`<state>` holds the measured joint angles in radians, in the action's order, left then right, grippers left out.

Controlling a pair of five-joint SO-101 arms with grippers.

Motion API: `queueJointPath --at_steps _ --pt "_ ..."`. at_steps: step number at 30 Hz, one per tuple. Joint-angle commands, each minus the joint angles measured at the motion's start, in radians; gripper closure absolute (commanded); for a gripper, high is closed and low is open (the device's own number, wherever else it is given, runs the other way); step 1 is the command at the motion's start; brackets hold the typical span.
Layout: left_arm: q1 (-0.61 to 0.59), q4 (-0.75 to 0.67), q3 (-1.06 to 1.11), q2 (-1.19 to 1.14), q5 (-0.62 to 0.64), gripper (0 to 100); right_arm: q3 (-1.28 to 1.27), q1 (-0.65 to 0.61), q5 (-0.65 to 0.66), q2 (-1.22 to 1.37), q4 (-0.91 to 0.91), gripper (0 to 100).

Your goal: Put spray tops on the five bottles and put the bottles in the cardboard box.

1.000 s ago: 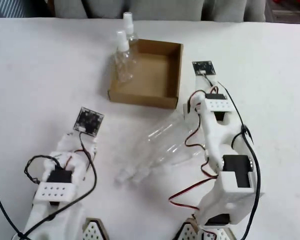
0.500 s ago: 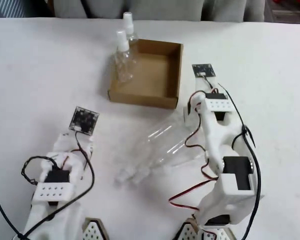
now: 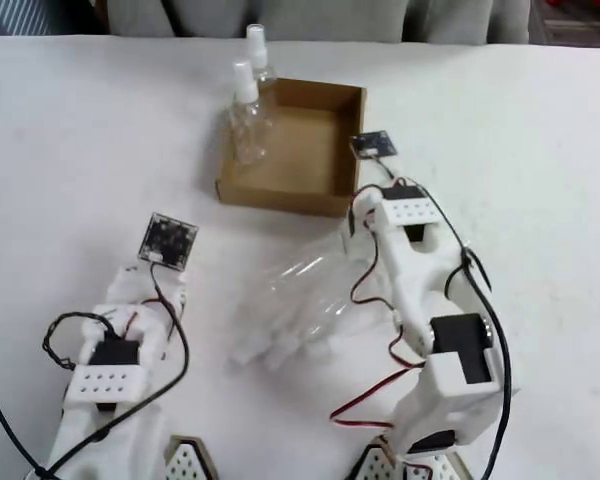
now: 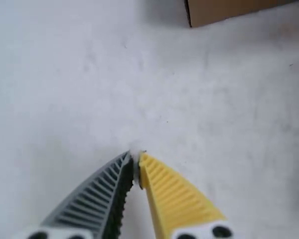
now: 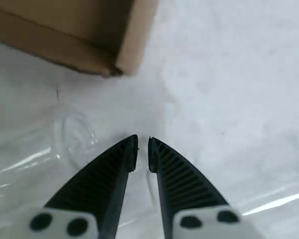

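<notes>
The clear plastic bottles (image 3: pixel 305 300) are lying on their sides in a loose bunch on the white counter (image 3: pixel 80 120), just in front of the open brown cardboard box (image 3: pixel 310 150). Two upright spray-topped bottles (image 3: pixel 248 110) stand at the box's far left corner, and we honestly can't tell if they're inside it or just beside it. Our right claw (image 5: pixel 142 142) hangs over the lying bunch near the box's corner, its black fingers nearly together with only a sliver between them and gripping nothing. Our left claw (image 4: pixel 135 158) sits well off to the side above the counter, grey and yellow fingers pressed together.
</notes>
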<state>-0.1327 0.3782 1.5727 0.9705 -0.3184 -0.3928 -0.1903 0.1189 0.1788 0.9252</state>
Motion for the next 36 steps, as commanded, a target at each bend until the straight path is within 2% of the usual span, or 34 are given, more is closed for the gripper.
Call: queueJointPath --at_steps 1,6,12,24,31,36 --pt "-0.007 -0.028 -0.018 0.031 -0.008 98 0.000 -0.038 0.011 -0.062 0.012 98.1" --pt "-0.007 -0.028 -0.018 0.031 -0.008 98 -0.018 -0.096 0.104 -0.062 0.035 98.2" --pt "-0.007 -0.028 -0.018 0.031 -0.008 98 -0.061 -0.162 0.106 -0.113 0.050 98.2" --pt "-0.005 -0.028 -0.018 0.031 -0.008 98 -0.272 -0.166 0.117 -0.412 0.008 98.1" --pt "-0.005 -0.077 -0.011 0.024 -0.008 98 -0.298 -0.157 0.206 -0.501 0.031 97.8" --pt "-0.005 -0.077 -0.011 0.024 -0.008 98 -0.338 -0.206 0.206 -0.624 0.124 84.4"
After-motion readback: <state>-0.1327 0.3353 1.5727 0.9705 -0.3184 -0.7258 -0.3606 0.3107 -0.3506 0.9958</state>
